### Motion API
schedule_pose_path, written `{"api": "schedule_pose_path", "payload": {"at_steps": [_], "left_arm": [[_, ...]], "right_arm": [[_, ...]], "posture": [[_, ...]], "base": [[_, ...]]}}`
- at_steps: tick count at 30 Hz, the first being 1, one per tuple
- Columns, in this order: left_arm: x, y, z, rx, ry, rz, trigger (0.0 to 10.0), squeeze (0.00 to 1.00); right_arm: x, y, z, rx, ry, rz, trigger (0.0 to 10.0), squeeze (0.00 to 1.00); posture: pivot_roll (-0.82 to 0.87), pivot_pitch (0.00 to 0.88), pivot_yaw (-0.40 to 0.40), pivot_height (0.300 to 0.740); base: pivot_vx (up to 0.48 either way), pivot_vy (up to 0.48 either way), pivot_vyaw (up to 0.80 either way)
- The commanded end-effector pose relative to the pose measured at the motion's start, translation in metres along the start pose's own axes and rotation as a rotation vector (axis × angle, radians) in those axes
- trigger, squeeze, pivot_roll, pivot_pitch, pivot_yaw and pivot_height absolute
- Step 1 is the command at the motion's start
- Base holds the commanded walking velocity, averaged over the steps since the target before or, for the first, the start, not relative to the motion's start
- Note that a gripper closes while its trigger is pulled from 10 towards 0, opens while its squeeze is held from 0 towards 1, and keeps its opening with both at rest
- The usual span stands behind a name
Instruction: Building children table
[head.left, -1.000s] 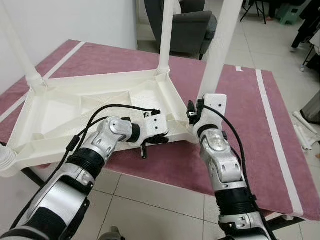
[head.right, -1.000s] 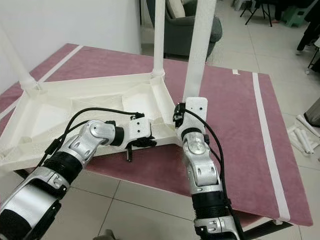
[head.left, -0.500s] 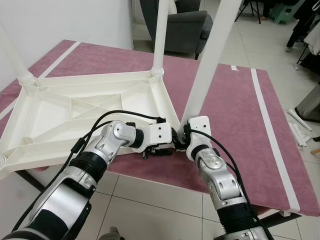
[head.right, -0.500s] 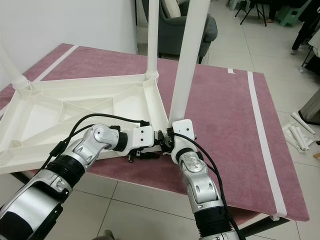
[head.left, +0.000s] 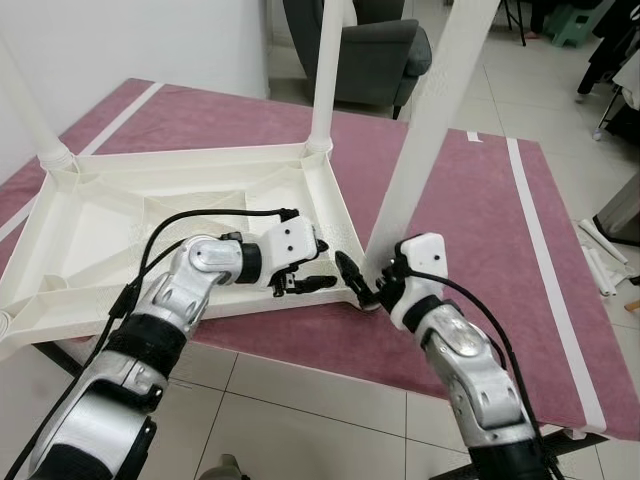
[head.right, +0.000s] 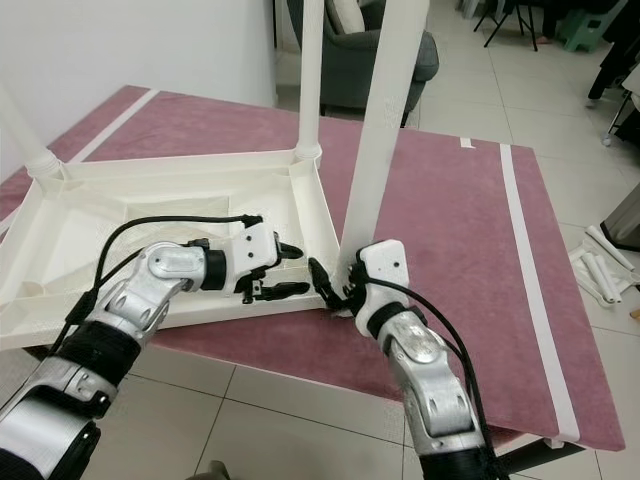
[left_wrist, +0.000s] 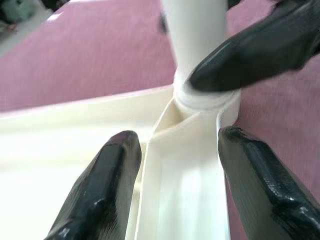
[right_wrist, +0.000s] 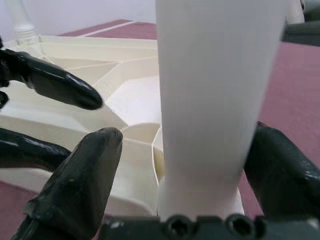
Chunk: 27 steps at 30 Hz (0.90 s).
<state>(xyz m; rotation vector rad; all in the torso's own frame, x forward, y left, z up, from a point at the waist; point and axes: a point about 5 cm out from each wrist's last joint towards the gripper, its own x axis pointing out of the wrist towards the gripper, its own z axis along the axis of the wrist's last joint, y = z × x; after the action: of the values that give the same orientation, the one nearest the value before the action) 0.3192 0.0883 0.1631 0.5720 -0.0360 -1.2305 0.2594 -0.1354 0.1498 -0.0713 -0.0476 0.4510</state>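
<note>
The white plastic table (head.left: 150, 215) lies upside down on a maroon mat, its legs pointing up. The near-right leg (head.left: 425, 150) stands in its corner socket and leans slightly. My right gripper (head.left: 372, 285) is open with the leg's base between its fingers. In the right wrist view one finger (right_wrist: 280, 170) lies against the leg (right_wrist: 215, 100) and the other finger (right_wrist: 75, 185) stands a little off it. My left gripper (head.left: 315, 265) is open and straddles the table's rim (left_wrist: 175, 165) just left of that corner.
Two more legs rise at the far right corner (head.left: 325, 80) and the far left corner (head.left: 30, 100). A grey armchair (head.left: 370, 50) stands behind the mat (head.left: 480, 200). White parts (head.left: 598, 265) lie on the tiled floor at the right.
My right gripper has moved sideways and turned near the leg's base. The left gripper has drawn back a little along the rim from the corner. The camera has barely shifted.
</note>
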Motion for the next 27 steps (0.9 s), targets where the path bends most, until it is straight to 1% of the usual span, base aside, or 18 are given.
{"api": "schedule_pose_path", "payload": {"at_steps": [1,2,3,5,6,8,10,11,12,14,15,16,17,18,21,23,24,27], "left_arm": [[-0.012,-0.005,-0.003,-0.029,0.005,0.025,10.0,0.00],[-0.017,-0.008,-0.004,-0.040,0.006,0.035,10.0,0.00],[-0.017,-0.008,-0.004,-0.040,0.006,0.035,10.0,0.00],[-0.030,-0.016,-0.002,-0.086,-0.008,0.083,10.0,0.00],[-0.030,-0.016,-0.002,-0.086,-0.008,0.083,10.0,0.00],[-0.038,-0.020,-0.001,-0.115,-0.014,0.137,10.0,0.00],[-0.038,-0.020,-0.001,-0.115,-0.014,0.137,10.0,0.00],[-0.041,-0.021,-0.002,-0.138,-0.012,0.180,10.0,0.00],[-0.041,-0.021,-0.002,-0.138,-0.012,0.180,10.0,0.00],[-0.046,-0.021,-0.004,-0.219,-0.009,0.302,10.0,0.00],[-0.046,-0.021,-0.004,-0.219,-0.009,0.302,10.0,0.00],[-0.048,-0.024,-0.004,-0.255,-0.004,0.343,10.0,0.00],[-0.048,-0.024,-0.004,-0.255,-0.004,0.343,10.0,0.00],[-0.048,-0.027,-0.006,-0.284,0.008,0.367,10.0,0.00],[-0.048,-0.036,-0.006,-0.314,0.033,0.378,10.0,0.00],[-0.045,-0.039,-0.006,-0.303,0.054,0.378,10.0,0.00],[-0.045,-0.039,-0.006,-0.303,0.054,0.378,10.0,0.00],[-0.037,-0.041,-0.008,-0.259,0.075,0.392,10.0,0.00]], "right_arm": [[-0.010,-0.001,-0.002,0.014,0.009,-0.015,10.0,0.00],[-0.014,-0.002,-0.004,0.017,0.016,-0.028,10.0,0.00],[-0.014,-0.002,-0.004,0.017,0.016,-0.028,10.0,0.00],[-0.027,-0.008,-0.015,0.034,0.051,-0.106,10.0,0.00],[-0.027,-0.008,-0.015,0.034,0.051,-0.106,10.0,0.00],[-0.034,-0.012,-0.022,0.041,0.074,-0.161,10.0,0.00],[-0.034,-0.012,-0.022,0.041,0.074,-0.161,10.0,0.00],[-0.036,-0.012,-0.025,0.042,0.086,-0.162,10.0,0.00],[-0.036,-0.012,-0.025,0.042,0.086,-0.162,10.0,0.00],[-0.042,-0.002,-0.035,0.049,0.131,-0.116,10.0,0.00],[-0.042,-0.002,-0.035,0.049,0.131,-0.116,10.0,0.00],[-0.045,0.004,-0.041,0.050,0.159,-0.093,10.0,0.00],[-0.045,0.004,-0.041,0.050,0.159,-0.093,10.0,0.00],[-0.050,0.008,-0.048,0.044,0.191,-0.080,10.0,0.00],[-0.059,0.013,-0.061,0.018,0.246,-0.054,10.0,0.00],[-0.065,0.017,-0.066,0.018,0.268,-0.031,10.0,0.00],[-0.065,0.017,-0.066,0.018,0.268,-0.031,10.0,0.00],[-0.071,0.021,-0.073,-0.005,0.299,0.001,10.0,0.00]], "posture": [[0.09,0.008,0.005,0.740],[0.09,0.008,0.005,0.740],[0.09,0.008,0.005,0.740],[0.09,0.006,0.008,0.740],[0.09,0.006,0.008,0.740],[0.10,0.004,0.009,0.740],[0.10,0.004,0.009,0.740],[0.10,0.002,0.010,0.740],[0.10,0.002,0.010,0.740],[0.10,0.000,0.007,0.740],[0.10,0.000,0.007,0.740],[0.10,0.000,0.002,0.740],[0.10,0.000,0.002,0.740],[0.11,0.000,-0.004,0.740],[0.11,0.000,-0.006,0.740],[0.11,0.000,-0.010,0.740],[0.11,0.000,-0.010,0.740],[0.11,0.000,-0.014,0.740]], "base": [[0.000,0.000,0.00],[0.000,0.000,0.00],[0.000,0.000,0.00],[0.000,0.000,0.00],[0.000,0.000,0.00],[0.000,0.000,0.00],[0.000,0.000,0.00],[0.000,0.000,0.00],[0.000,0.000,0.00],[0.000,0.000,0.00],[0.000,0.000,0.00],[0.000,0.000,0.00],[0.000,0.000,0.00],[0.000,0.000,0.00],[0.000,0.000,0.00],[0.000,0.000,0.00],[0.000,0.000,0.00],[0.000,0.000,0.00]]}}
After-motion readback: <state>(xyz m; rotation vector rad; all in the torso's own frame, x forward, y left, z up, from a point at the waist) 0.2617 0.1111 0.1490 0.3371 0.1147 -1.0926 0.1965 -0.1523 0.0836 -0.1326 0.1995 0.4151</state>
